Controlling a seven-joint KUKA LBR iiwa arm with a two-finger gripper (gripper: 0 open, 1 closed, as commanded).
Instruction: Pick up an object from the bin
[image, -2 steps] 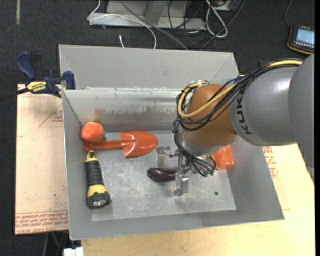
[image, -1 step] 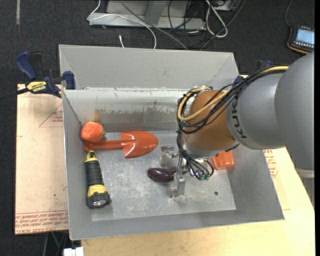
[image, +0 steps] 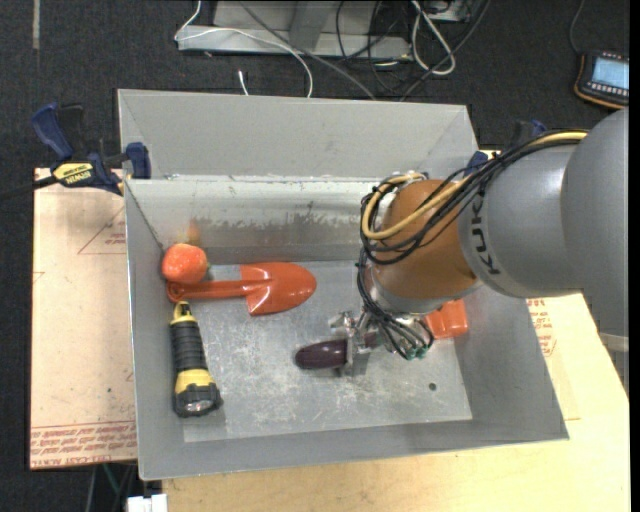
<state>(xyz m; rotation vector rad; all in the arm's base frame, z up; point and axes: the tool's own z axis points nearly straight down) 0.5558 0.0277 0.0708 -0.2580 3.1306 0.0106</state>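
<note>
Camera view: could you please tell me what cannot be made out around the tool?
- The orange block: mostly hidden behind the arm, camera view.
- The dark purple thing: its right end is covered by the tool, camera view; whether it is gripped cannot be told.

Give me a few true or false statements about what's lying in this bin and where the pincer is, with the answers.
1. The pincer is at the right end of the dark purple piece. True.
2. The black and yellow torch lies in the right half of the bin. False: it lies along the left side.
3. The orange ball sits at the handle end of the red scoop. True.
4. The dark purple piece touches the torch. False: bare floor lies between them.
</note>
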